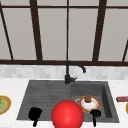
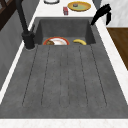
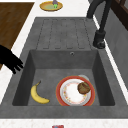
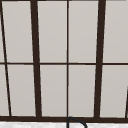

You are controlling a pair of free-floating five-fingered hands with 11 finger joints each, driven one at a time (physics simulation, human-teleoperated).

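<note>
My left hand (image 1: 35,114) hangs over the sink's front edge, before the drainboard (image 1: 45,96). My right hand (image 1: 95,114) hovers at the front rim of the basin (image 3: 37,72), near a red-rimmed plate (image 1: 94,106). The side views show this right hand (image 3: 10,61) (image 2: 102,12) with relaxed fingers, holding nothing. On the plate (image 3: 71,96) (image 2: 58,41) sits a brown muffin (image 1: 87,99) (image 3: 83,87). A banana (image 3: 38,94) (image 2: 79,41) lies in the basin beside the plate. A large red ball (image 1: 67,115) fills the front middle and covers part of the basin.
A black faucet (image 1: 68,72) (image 3: 100,30) stands behind the sink. A yellow plate (image 1: 3,103) (image 3: 51,6) with food sits on the left counter. A red can (image 1: 122,99) (image 2: 65,10) and another yellow plate (image 2: 79,6) are on the right counter. A window is behind.
</note>
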